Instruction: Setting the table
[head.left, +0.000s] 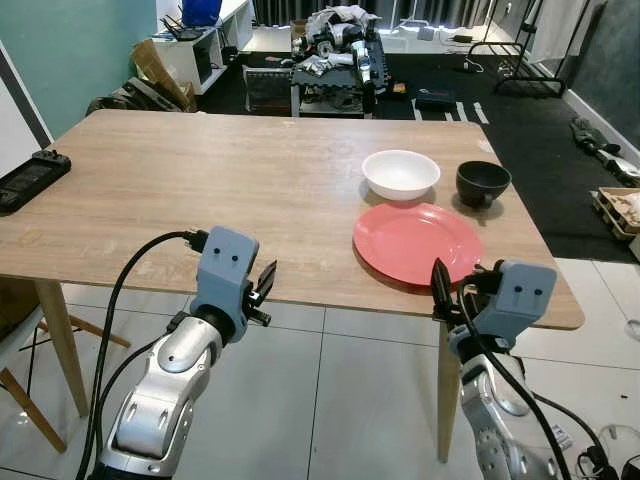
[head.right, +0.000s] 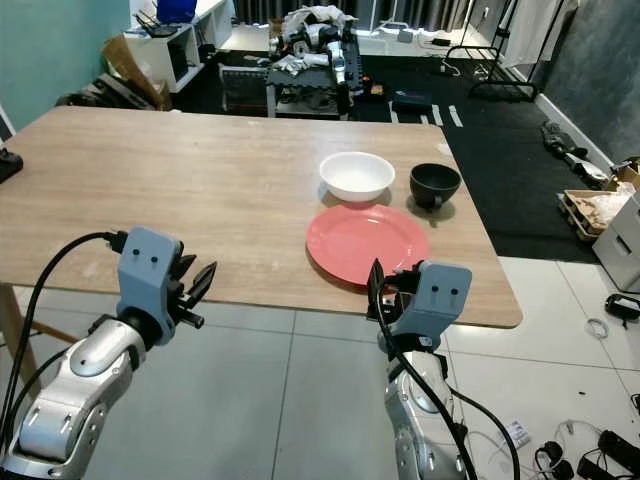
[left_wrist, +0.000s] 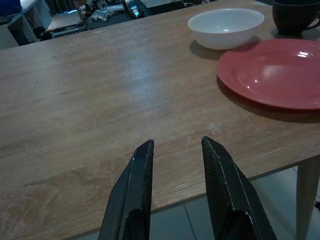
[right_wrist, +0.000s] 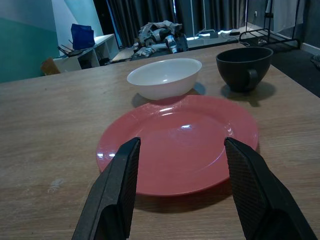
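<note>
Both arms up at the table's (head.left: 200, 190) near edge: left gripper (left_wrist: 177, 165) with fingers a little apart over bare wood, right gripper (right_wrist: 182, 165) spread wide, low, just short of the red plate (right_wrist: 180, 142). White bowl (right_wrist: 165, 77) and dark cup (right_wrist: 245, 67) right behind the plate. Cup cut off in left wrist view.

Looking like a lab/workshop w/ dining setup: wooden table (head.left: 200, 190) sitting mid-frame, equipment-piled cart (head.left: 335, 60) at top centre, cables (head.right: 590, 445) trailing lower right, shelving (head.left: 195, 45) upper left.
</note>
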